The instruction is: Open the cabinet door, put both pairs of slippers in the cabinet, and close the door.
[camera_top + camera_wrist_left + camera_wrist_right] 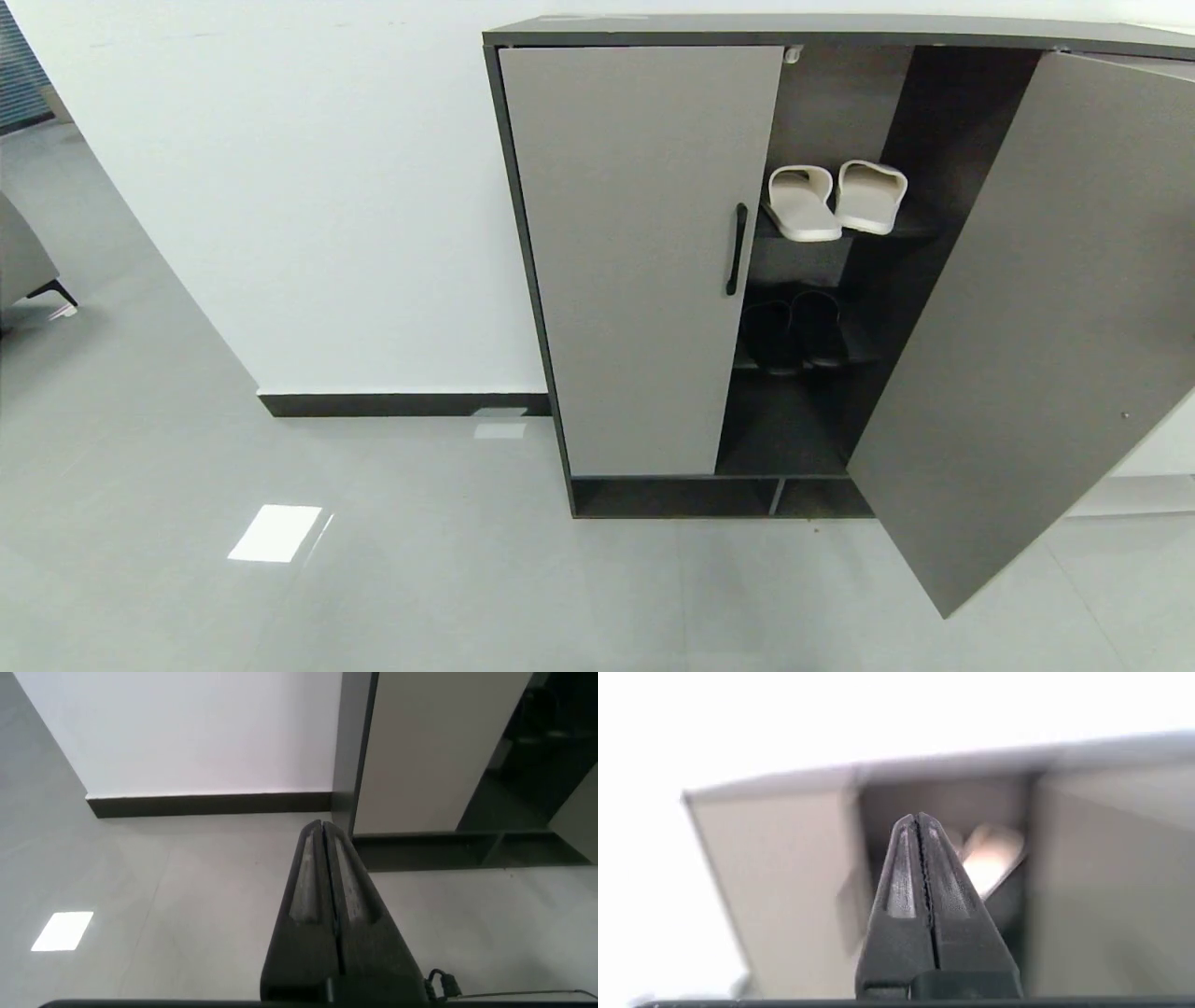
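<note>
White slippers (805, 207) are found shelved above black slippers (792, 334) inside the cabinet (523, 233), whose right door (1036, 327) is swung open, while left gripper (322, 838) and right gripper (918, 829) are pressed fully together, empty.

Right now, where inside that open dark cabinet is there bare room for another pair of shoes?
The dark bottom shelf, below the black rubber slippers, is free. The upper shelf holding the white open-toe slippers is crowded; so is the black pair's shelf.
</note>
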Robot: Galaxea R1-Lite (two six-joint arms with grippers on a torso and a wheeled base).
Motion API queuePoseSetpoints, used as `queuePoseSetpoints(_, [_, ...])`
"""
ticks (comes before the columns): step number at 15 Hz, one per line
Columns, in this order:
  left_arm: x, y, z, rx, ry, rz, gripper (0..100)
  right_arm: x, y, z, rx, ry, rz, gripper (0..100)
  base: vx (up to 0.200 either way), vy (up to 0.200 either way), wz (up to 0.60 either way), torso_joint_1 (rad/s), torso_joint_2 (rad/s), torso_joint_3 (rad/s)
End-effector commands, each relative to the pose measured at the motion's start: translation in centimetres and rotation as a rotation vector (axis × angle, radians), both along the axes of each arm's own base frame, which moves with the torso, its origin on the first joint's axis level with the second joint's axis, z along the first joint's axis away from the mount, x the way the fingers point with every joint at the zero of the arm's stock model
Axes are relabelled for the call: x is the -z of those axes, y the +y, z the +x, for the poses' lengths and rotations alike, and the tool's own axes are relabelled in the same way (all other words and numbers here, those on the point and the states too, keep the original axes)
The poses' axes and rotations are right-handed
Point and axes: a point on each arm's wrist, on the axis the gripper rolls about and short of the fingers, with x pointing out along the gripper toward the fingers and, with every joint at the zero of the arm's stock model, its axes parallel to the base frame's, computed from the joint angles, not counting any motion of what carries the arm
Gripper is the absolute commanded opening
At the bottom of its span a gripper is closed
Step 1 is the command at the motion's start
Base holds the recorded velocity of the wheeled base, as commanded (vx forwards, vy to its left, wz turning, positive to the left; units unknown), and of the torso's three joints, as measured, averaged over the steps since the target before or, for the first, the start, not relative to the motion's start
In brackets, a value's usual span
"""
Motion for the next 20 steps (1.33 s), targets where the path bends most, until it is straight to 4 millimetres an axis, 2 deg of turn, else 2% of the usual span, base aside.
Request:
queuePoseSetpoints(1, [0.0, 0.0, 0.0, 0.0, -0.001, 0.001, 0, -2.4, -3.1, -1.0, 0.239, -0.093, -0.019, 0, 0.0, 0.0, 0.0, 0.0, 0.0, 0.0])
queuePoseSetpoints(2, [0.0, 0.0, 0.0, 0.0, -0.001, -0.001, 0, -2.9, -5.1, -1.0, 0.398, -0.109, -0.026, 0, 0.0, 0.0, 0.0, 0.0, 0.0, 0.0])
queuePoseSetpoints(4, [0.0, 0.0, 0.0, 0.0, -0.001, -0.001, 0, -2.4, -7.4, -0.8, 0.578, -0.083, -0.037, 0, 0.0, 0.0, 0.0, 0.0, 0.0, 0.0])
queuePoseSetpoints(7, [0.0, 0.0, 0.0, 0.0, -0.001, -0.002, 0, -1.8, -8.6, -0.9, 0.69, -0.051, -0.029, 0, 0.0, 0.0, 0.0, 0.0, 0.0, 0.0])
queuePoseSetpoints(9, [0.0, 0.0, 0.0, 0.0, -0.001, -0.002, 0, 0.0, -10.6, -0.2, 0.818, 0.112, -0.031, 0, 0.0, 0.0, 0.0, 0.0, 0.0, 0.0])
queuePoseSetpoints(12, [0.0, 0.0, 0.0, 0.0, -0.001, -0.004, 0, 3.0, -11.6, 2.4, 0.739, 0.271, -0.022, 0, 0.0, 0.0, 0.0, 0.0, 0.0, 0.0])
queuePoseSetpoints(16, [0.0, 0.0, 0.0, 0.0, -0.001, -0.004, 0, 5.2, -14.4, 6.4, 0.566, 0.373, 0.008, 0, 0.0, 0.0, 0.0, 0.0, 0.0, 0.0])
queuePoseSetpoints(18, [0.0, 0.0, 0.0, 0.0, -0.001, -0.004, 0, 5.5, -15.5, 7.1, 0.508, 0.39, 0.012, 0, 0.0, 0.0, 0.0, 0.0, 0.0, 0.0])
queuePoseSetpoints(20, [0.0, 0.0, 0.0, 0.001, -0.001, -0.004, 0, 5.7, -16.1, 6.9, 0.41, 0.4, 0.001, 0, 0.0, 0.0, 0.0, 0.0, 0.0, 0.0])
